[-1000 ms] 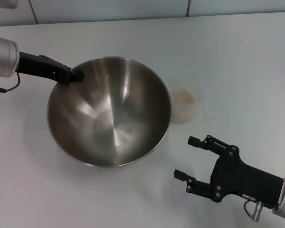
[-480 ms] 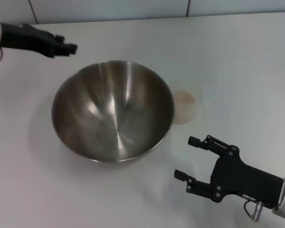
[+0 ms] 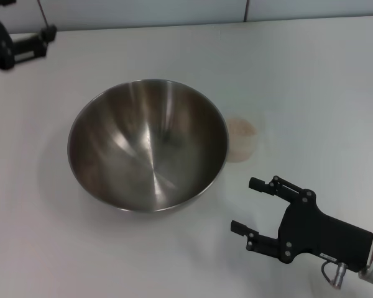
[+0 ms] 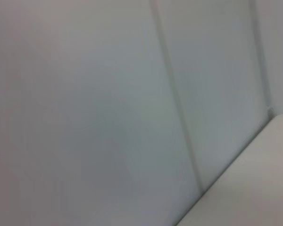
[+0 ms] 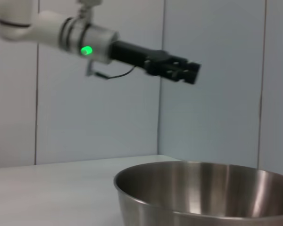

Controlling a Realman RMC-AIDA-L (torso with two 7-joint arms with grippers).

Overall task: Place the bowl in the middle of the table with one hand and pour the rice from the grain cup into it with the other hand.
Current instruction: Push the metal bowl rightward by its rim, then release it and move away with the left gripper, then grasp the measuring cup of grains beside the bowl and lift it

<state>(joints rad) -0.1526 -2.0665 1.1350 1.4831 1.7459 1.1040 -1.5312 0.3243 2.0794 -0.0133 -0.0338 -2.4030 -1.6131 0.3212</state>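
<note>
At the upper left of the frame the left pincer (image 3: 25,43) hangs in the air, clear of everything; how far it gapes I cannot tell. The bowl (image 3: 148,144) sits upright mid-counter (image 3: 311,74), with the grain cup (image 3: 241,139) of rice (image 3: 240,128) just beside its right rim. At lower right the right pincer (image 3: 248,205) hovers spread wide, holding nothing.

Looks like a robotics lab or test room to me: bare white desk (image 3: 311,81), plain pale panelled wall (image 5: 99,117) with thin seams right behind it, and a silver-white robot arm (image 5: 42,26) with a green status light, no household clutter
</note>
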